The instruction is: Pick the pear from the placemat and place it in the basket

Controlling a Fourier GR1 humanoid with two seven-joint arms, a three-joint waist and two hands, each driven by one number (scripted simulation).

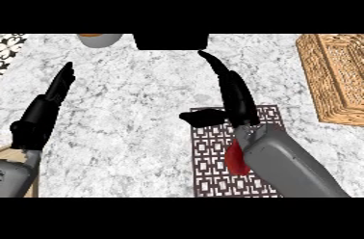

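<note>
Grey bowl [99,39] and black block [171,41] near each other along the marble counter's [128,122] far edge.

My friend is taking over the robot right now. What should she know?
Left hand: open, resting at the view's left, fingers up.
Right hand: open, fingers bent, over the placemat, holding nothing.
Pear: on the placemat, partly hidden by the right forearm.
Basket: at the counter's right, apart from the placemat.
Done: nothing yet.
Left: grasp the pear, carry it to the basket.
</note>
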